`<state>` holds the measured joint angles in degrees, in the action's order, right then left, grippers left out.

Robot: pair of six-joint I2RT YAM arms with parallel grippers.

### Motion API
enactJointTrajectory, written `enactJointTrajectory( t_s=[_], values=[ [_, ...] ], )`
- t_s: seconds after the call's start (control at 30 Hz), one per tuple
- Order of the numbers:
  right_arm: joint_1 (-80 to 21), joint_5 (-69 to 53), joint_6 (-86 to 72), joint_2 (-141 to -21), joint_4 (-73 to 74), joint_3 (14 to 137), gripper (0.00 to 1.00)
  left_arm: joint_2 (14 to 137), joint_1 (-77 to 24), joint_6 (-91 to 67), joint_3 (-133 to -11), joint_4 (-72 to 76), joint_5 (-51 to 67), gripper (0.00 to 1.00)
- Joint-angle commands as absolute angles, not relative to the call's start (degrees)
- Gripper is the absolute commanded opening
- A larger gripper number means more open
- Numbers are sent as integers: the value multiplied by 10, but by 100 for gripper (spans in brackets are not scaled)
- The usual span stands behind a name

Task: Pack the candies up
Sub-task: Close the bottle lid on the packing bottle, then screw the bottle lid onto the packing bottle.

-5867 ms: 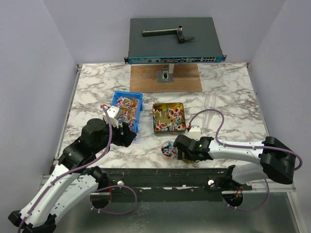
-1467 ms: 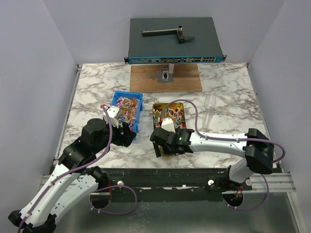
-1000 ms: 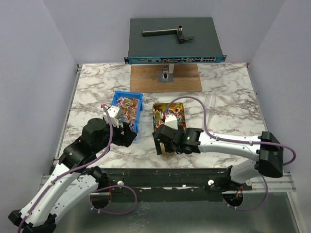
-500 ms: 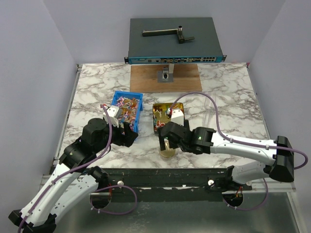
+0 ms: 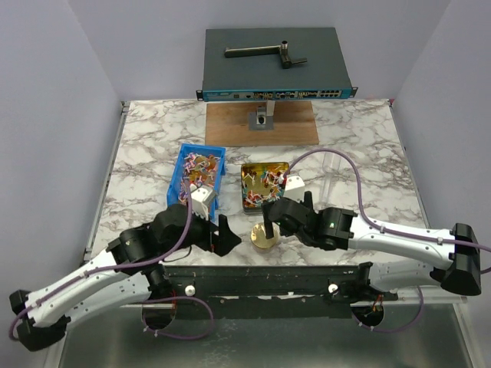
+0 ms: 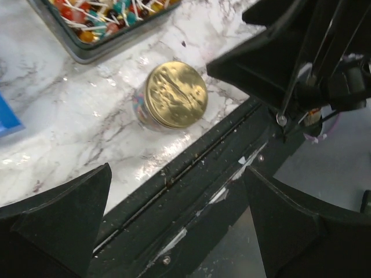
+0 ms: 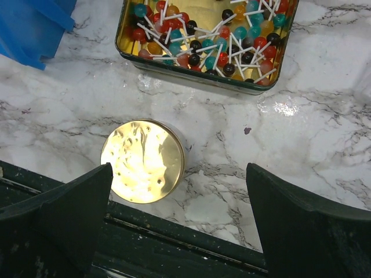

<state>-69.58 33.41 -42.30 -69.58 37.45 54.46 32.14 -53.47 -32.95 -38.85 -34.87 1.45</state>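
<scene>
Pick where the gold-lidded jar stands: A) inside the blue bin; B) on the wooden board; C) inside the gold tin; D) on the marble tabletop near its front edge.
D: the jar sits on the tabletop in front of the gold tin.

Jar [image 6: 139, 110] under the gold lid [image 6: 175, 94]: left wrist shows only a sliver of its side, and the contents are too blurred to sort. In right wrist the lid hides the body completely. Tin [image 7: 123, 29] beyond the lid: far end cut by the top edge in both wrist views. Blue bin [image 7: 32, 26] left of the lid: only a corner in frame. Left fingers [image 6: 52, 223] and right fingers [image 7: 52, 226]: dark, cropped at the bottom and sides. Top view: left arm covers the bin's end nearest the lid, and its candies [image 5: 201, 170] are too small to separate.
</scene>
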Motion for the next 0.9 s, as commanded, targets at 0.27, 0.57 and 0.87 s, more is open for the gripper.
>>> enactJointTrajectory(
  t_s=[0.27,0.57,0.87],
  values=[
    [-685,370,-418,-635,391,523,100,440,-810,-488,-367,-317,-314,99],
    [-682,362,-425,-613,406,503,100,532,-844,-488,-315,-188,-320,99],
    [-682,364,-430,-599,419,490,100,576,-853,-371,-213,44,-307,99]
  ],
)
